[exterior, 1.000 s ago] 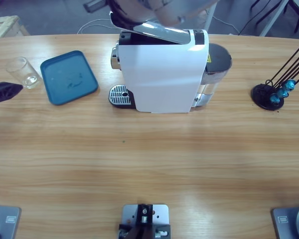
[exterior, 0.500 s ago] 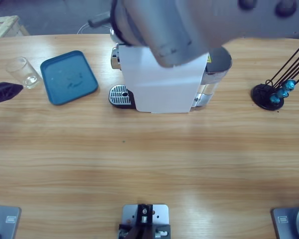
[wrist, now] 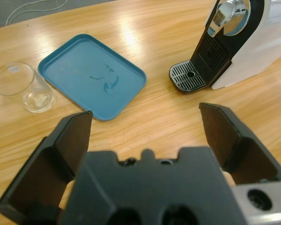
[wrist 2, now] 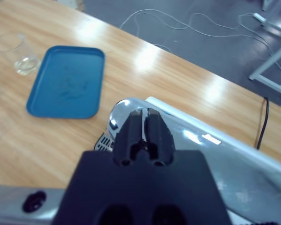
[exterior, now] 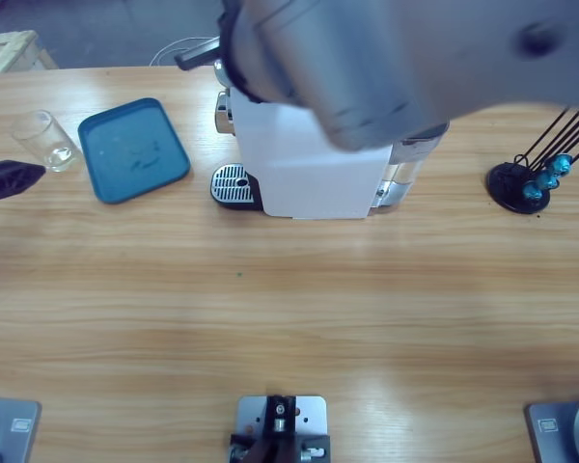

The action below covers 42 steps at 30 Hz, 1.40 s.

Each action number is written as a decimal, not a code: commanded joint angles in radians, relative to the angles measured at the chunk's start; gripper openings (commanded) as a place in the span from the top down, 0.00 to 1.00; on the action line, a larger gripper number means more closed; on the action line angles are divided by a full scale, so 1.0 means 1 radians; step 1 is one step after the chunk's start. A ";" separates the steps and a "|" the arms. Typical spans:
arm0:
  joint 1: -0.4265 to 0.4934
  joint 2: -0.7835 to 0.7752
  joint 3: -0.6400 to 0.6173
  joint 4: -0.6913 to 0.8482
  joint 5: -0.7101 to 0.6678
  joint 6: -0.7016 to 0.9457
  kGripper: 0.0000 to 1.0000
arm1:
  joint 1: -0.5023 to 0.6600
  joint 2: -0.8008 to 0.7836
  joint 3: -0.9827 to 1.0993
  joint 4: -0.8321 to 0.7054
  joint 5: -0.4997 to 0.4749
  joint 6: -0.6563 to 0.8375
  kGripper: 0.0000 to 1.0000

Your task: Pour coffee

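No coffee yet: the glass (wrist: 22,87) is empty (off the machine (wrist: 234,42)); left gripper (wrist: 150,136) apart, right gripper (wrist 2: 144,129) together.

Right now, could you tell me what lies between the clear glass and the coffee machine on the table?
The blue tray lies between the glass and the coffee machine, clearest in the high view.

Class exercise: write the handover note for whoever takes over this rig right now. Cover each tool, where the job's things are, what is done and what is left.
Left tool: open, empty, hovering over the table, facing the blue tray.
Right tool: shut, above the coffee machine, near its silver lever.
Glass: empty, on the table left of the tray, not on the drip grate.
Done: no coffee poured yet.
Left: place the glass under the spout, brew.
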 commanded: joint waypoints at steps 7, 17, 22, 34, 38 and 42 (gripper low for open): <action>0.290 -0.024 -0.005 -0.024 0.063 0.128 0.14 | -0.119 -0.758 -0.055 0.739 0.345 -0.086 0.00; 0.347 0.322 0.061 -0.370 0.080 0.064 0.08 | -0.119 -1.003 0.410 0.599 0.426 0.007 0.00; 0.405 0.337 0.058 -0.490 0.083 0.063 0.05 | -0.119 -1.017 0.580 0.467 0.437 0.003 0.00; 0.525 0.460 0.079 -0.494 -0.017 0.007 0.02 | -0.119 -1.051 0.839 0.196 0.441 0.007 0.00; 0.532 0.529 0.079 -0.504 0.000 0.002 0.01 | -0.119 -1.073 0.865 0.189 0.442 0.007 0.00; 0.533 0.592 0.079 -0.546 0.015 0.005 0.01 | -0.119 -1.076 0.876 0.184 0.442 0.007 0.00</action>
